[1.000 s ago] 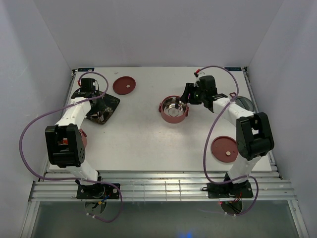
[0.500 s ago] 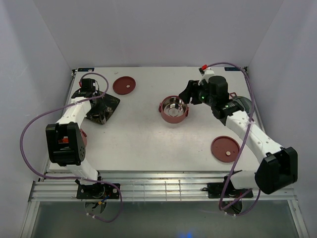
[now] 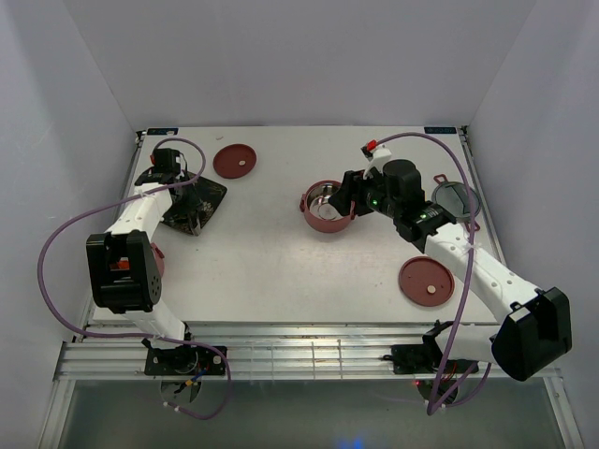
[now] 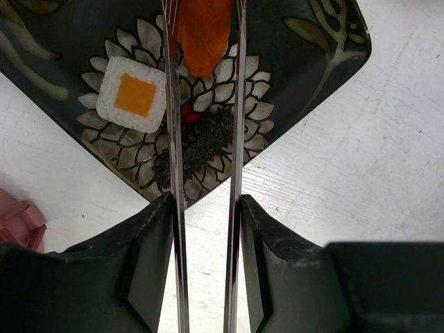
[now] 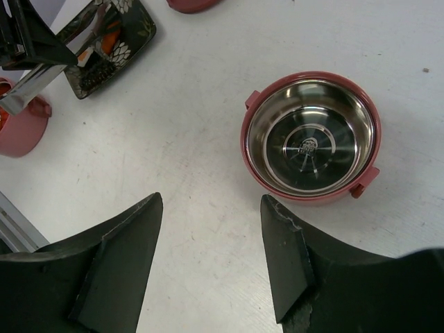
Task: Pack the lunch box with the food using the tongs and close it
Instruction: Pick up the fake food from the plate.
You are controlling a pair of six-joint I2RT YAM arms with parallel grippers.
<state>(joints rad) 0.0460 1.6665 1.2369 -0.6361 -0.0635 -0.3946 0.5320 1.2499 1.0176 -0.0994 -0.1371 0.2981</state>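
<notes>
My left gripper (image 4: pixel 206 201) is shut on the silver tongs (image 4: pixel 173 139), its fingers pressing the two arms from outside. The tongs reach over the dark floral plate (image 4: pixel 316 62), and an orange piece of food (image 4: pixel 202 35) sits between their arms. A white roll with an orange centre (image 4: pixel 135 95) lies beside them on the plate. One lunch box tier (image 5: pixel 310 137), dusty red with an empty steel inside, stands mid-table. My right gripper (image 5: pixel 211 198) is open and empty, hovering just beside that tier (image 3: pixel 318 217).
Two flat dark-red lids lie on the table, one at the back left (image 3: pixel 234 161) and one at the front right (image 3: pixel 426 281). A round grey lid with red handles sits by the right edge. Another red tier (image 5: pixel 21 128) stands behind the left arm, near the plate (image 3: pixel 201 210).
The right arm has swung out, bringing its open gripper up over the right side of the middle tier. The left arm and tongs have stayed put.
</notes>
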